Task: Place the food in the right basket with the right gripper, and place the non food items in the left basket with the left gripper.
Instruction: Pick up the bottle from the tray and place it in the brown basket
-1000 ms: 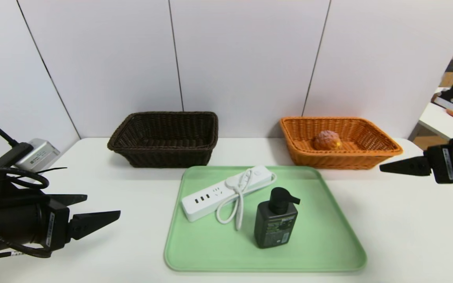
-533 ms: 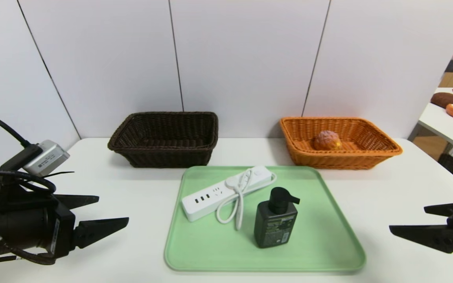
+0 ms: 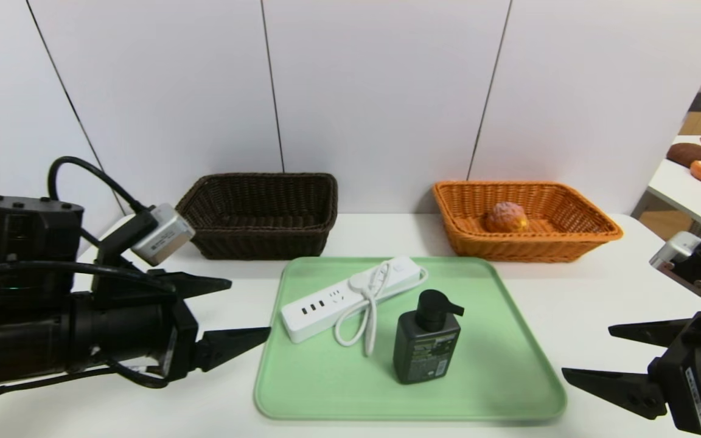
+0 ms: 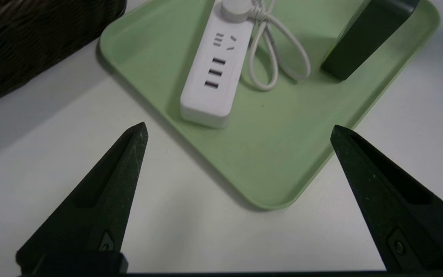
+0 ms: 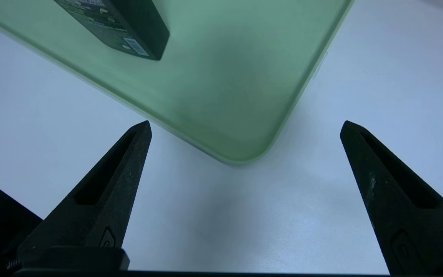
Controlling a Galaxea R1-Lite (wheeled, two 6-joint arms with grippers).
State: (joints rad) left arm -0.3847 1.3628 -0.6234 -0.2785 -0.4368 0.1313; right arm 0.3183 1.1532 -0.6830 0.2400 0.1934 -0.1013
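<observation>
The left gripper, its fingers spread with nothing between them, has swung in from the left and now reaches the green tray's left edge. The right gripper, likewise spread and holding nothing, has drawn in beside the tray's near right corner. With the bun resting in the orange basket, the food half looks done; the left arm's turn seems to be starting. On the tray lies the power strip, its long axis slanting from near left to far right, socket face up, coiled cord on top and over its near side. The pump bottle stands upright nearer the front, nozzle pointing right. Beyond them sits the dark brown basket, at the far left.
</observation>
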